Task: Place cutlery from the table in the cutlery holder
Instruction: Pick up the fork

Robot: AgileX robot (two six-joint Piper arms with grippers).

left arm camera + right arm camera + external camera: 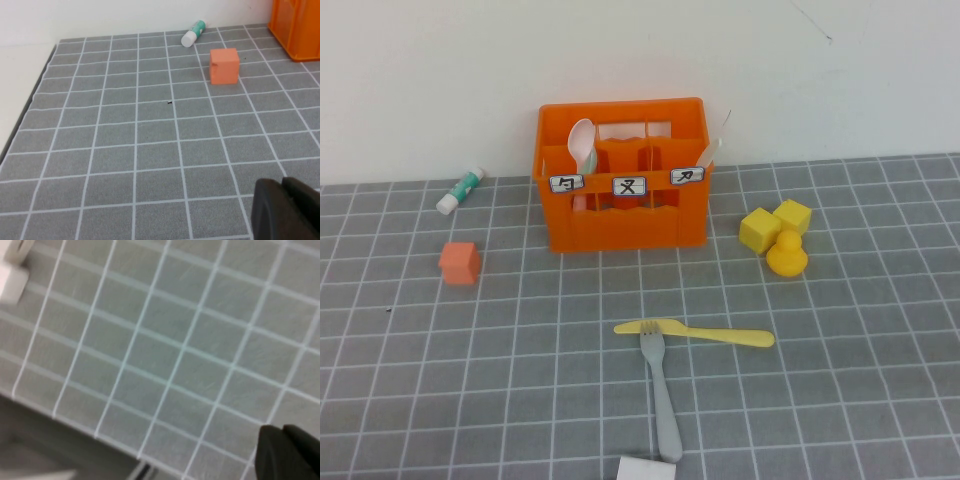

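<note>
The orange cutlery holder (625, 175) stands at the back middle of the grey grid table (500, 380); its corner shows in the left wrist view (297, 27). A white knife (712, 150) leans in its right compartment and a white spoon (582, 145) stands in its left one. The grey fork (662, 395) lies on the table in front, its tines touching the pale yellow knife (705, 333), which lies crosswise. Neither arm shows in the high view. My left gripper (281, 183) is shut and empty above bare table. My right gripper (282, 429) is shut and empty above bare table.
A small orange cube (459, 262) and a glue stick (459, 190) lie left of the holder. Two yellow blocks (775, 225) and a yellow duck (786, 254) sit to its right. A white object (646, 468) is at the front edge. The table's edge shows in the left wrist view (30, 105).
</note>
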